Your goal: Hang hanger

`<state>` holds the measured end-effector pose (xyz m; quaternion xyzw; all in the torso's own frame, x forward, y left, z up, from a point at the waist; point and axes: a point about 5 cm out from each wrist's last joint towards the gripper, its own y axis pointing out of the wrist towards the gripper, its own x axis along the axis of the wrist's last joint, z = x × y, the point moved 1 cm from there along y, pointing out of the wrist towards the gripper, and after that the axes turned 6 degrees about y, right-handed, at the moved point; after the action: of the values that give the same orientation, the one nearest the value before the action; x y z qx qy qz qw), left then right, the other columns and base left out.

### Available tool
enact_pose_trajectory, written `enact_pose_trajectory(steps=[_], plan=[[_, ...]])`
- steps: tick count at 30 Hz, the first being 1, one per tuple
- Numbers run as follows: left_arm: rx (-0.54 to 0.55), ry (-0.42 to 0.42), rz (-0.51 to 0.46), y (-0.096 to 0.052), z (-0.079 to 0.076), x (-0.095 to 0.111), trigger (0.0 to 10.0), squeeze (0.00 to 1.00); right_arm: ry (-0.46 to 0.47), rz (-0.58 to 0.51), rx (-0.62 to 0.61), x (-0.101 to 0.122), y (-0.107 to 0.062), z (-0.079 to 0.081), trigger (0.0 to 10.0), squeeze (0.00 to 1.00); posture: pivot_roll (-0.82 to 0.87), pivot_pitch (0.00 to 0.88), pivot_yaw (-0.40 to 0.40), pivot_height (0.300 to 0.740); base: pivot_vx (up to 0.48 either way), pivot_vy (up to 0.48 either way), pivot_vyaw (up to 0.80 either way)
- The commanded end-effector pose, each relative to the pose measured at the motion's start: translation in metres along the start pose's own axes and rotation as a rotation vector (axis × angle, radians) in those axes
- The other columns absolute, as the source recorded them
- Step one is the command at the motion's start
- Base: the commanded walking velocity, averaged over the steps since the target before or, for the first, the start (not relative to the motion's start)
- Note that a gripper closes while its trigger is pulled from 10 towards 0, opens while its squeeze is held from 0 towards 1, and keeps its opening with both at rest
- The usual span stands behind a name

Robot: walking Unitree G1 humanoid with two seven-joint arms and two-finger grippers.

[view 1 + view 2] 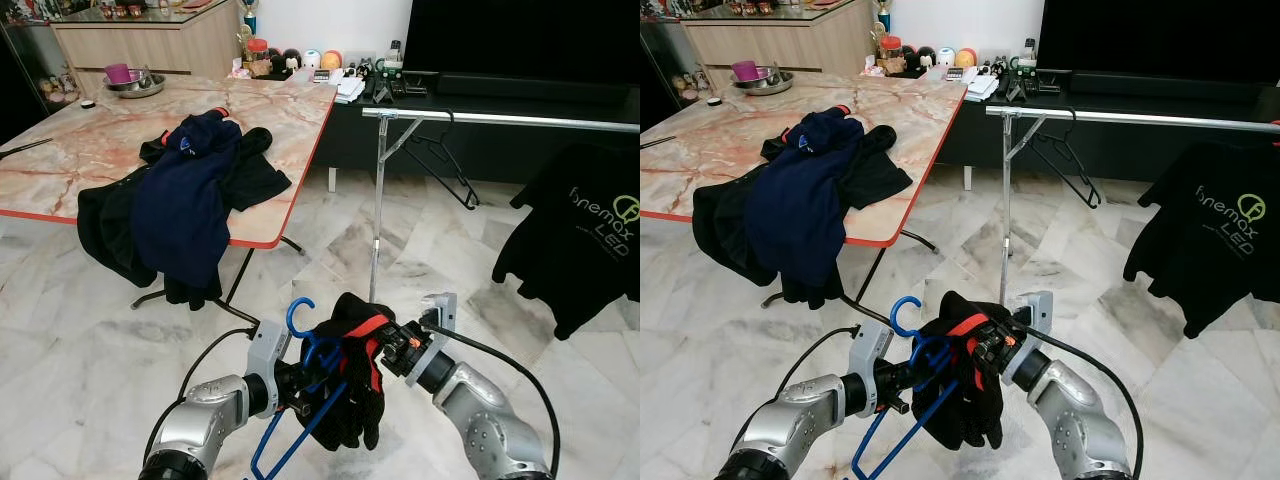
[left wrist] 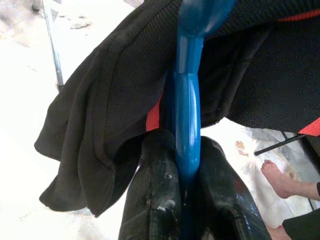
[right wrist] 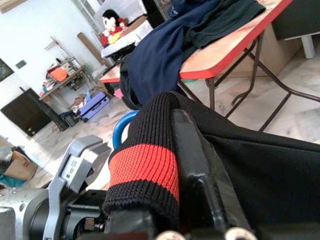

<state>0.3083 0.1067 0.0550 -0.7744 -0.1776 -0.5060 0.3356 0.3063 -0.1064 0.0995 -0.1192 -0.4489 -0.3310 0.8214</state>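
Observation:
A blue plastic hanger (image 1: 300, 395) hangs low in front of me, its hook pointing up. My left gripper (image 1: 300, 385) is shut on the hanger's neck; in the left wrist view both black fingers (image 2: 155, 195) squeeze the blue hanger (image 2: 186, 115). A black garment with red-striped cuffs (image 1: 355, 385) is draped over the hanger. My right gripper (image 1: 385, 345) is shut on the garment's ribbed collar (image 3: 150, 165). Ahead stands a metal clothes rail (image 1: 500, 120) on a thin pole (image 1: 378, 200).
A black hanger (image 1: 440, 160) and a black printed T-shirt (image 1: 585, 235) hang on the rail. To the left, a marble-topped table (image 1: 90, 150) carries a pile of dark clothes (image 1: 185, 200). A dark TV bench (image 1: 520, 95) stands behind the rail. A person's bare foot (image 2: 280, 180) is nearby.

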Motion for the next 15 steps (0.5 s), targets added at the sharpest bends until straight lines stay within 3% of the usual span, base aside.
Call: enact_pose_trajectory(steps=[1, 9, 15], plan=[[-0.006, 0.002, -0.022, 0.000, 0.000, 0.004, 10.0, 0.00, -0.037, -0.012, 0.065, 0.008, 0.002, 0.009, 10.0, 0.00, 0.09, 0.068, -0.008, 0.740, 0.000, 0.000, 0.00], [-0.005, -0.022, -0.089, 0.002, 0.000, 0.015, 10.0, 0.00, -0.047, 0.041, 0.195, 0.006, -0.004, 0.024, 10.0, 0.00, 0.08, 0.067, -0.011, 0.740, 0.000, 0.000, 0.00], [-0.053, -0.080, -0.182, -0.002, -0.002, 0.029, 10.0, 0.00, -0.043, 0.037, 0.174, 0.002, -0.008, 0.023, 10.0, 0.00, 0.08, 0.067, -0.011, 0.740, 0.000, 0.000, 0.00]])
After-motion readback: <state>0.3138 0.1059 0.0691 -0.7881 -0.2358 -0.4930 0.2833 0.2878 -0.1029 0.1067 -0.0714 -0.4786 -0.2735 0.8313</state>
